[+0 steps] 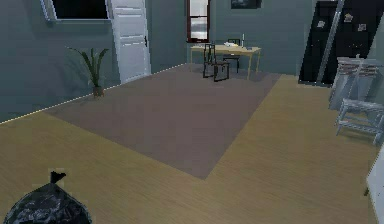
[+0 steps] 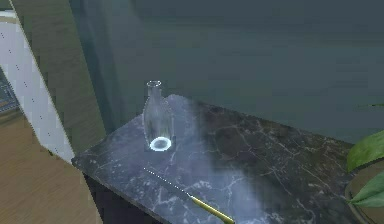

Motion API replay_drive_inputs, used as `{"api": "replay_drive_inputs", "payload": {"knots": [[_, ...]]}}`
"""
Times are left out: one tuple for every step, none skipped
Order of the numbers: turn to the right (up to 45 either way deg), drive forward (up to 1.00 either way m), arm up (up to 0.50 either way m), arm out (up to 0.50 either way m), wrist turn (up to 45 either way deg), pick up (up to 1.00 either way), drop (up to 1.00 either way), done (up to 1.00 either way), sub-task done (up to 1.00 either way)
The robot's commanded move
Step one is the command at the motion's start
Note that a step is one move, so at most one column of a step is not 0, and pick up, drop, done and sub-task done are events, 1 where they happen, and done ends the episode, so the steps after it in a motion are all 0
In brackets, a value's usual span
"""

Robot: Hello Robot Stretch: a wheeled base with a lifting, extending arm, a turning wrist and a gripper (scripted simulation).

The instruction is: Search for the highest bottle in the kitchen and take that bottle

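1. Gripper first: we cannot tell its state from these pictures, so we claim nothing about it.
2. We see a clear glass bottle (image 2: 156, 115) in the arm side view. It stands upright on a dark marble top (image 2: 270, 150), near that top's left corner, with a grey-green wall behind it.
3. A thin rod with a yellow end (image 2: 190, 198) lies on the same top, nearer the picture's bottom edge and apart from the bottle. A green leaf (image 2: 368, 150) pokes in at the right edge.
4. Ahead of us, the forward view shows a wood floor with a brown rug (image 1: 170, 110). A small table (image 1: 225, 48) and chair (image 1: 215, 62) stand by the far wall. A black bag (image 1: 50, 205) sits at the bottom edge.
5. We judge the search to be near its end, since a likely bottle is beside us. Whether it is the highest one we cannot confirm.
6. The taking is not yet done, because the bottle rests on the marble top. What is left, as we judge it, is to reach out, grasp it and lift it clear.
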Motion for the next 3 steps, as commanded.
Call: {"api": "replay_drive_inputs", "payload": {"knots": [[0.0, 0.0, 0.5, 0.0, 0.0, 0.0, 0.0, 0.0, 0.0], [0.0, 0.0, 0.38, 0.0, 0.0, 0.0, 0.0, 0.0, 0.0], [0.0, 0.0, 0.0, 0.28, 0.0, 0.0, 0.0, 0.0, 0.0]]}}
